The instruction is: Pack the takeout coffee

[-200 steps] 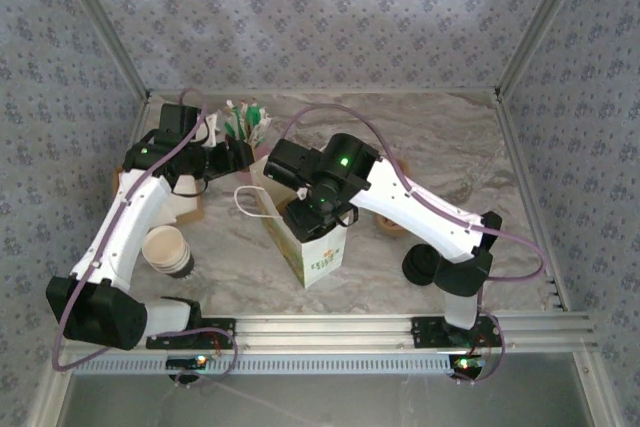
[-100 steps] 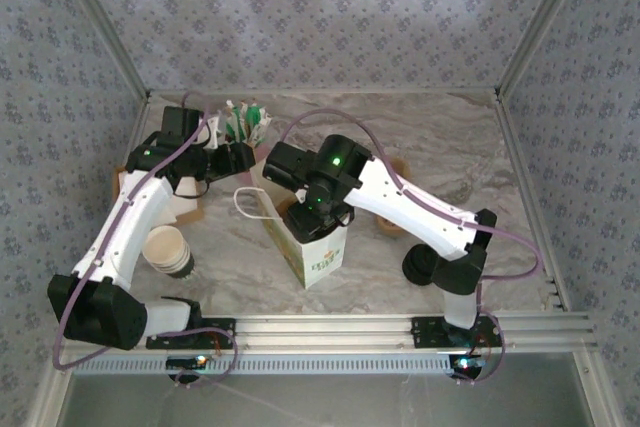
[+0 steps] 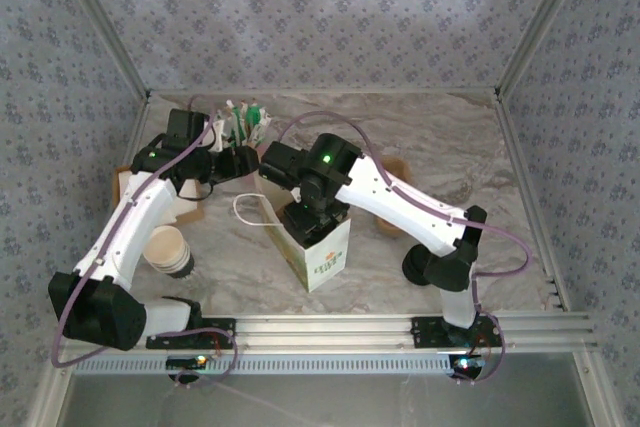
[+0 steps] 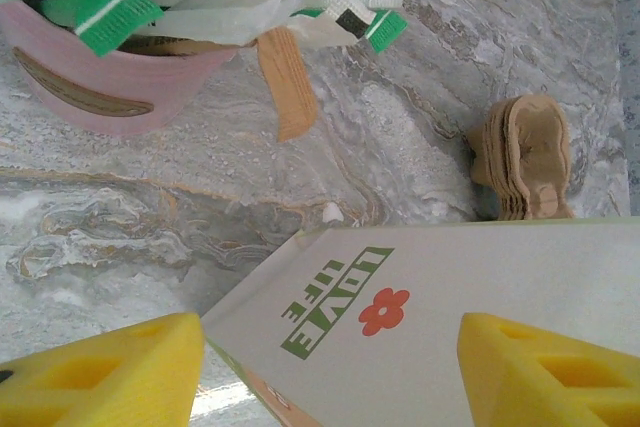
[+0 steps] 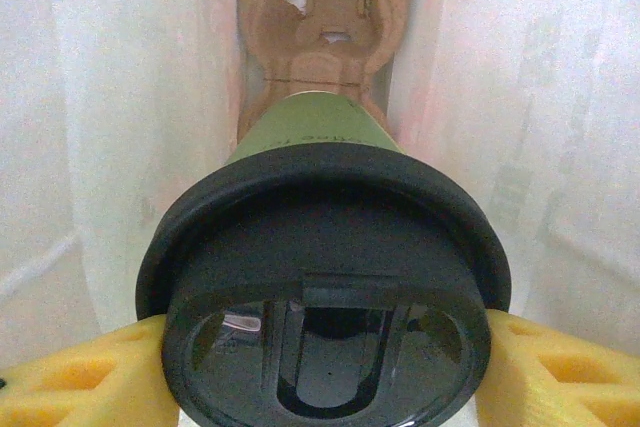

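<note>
- While the right end effector [image 5: 325, 377] grips it at the lid, the takeout coffee [image 5: 325, 247] is inside the white bag [image 5: 90, 97].
- Brown cardboard carrier [image 5: 320, 17] lies beyond the cup, at the bag's bottom.
- Left end effector [image 4: 330, 367] spread wide, the bag's printed side between its fingers.
- Pink cup [image 4: 110, 87] of sachets stands farther back on the surface [image 4: 450, 77].

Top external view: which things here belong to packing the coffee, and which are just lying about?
Job: green paper cup with black plastic lid, held in the right gripper; white printed paper bag; brown cardboard carrier inside it.
Lying about: pink tub of sachets and stirrers; stack of lidless cream paper cups; pile of black lids; stack of spare brown carriers.
</note>
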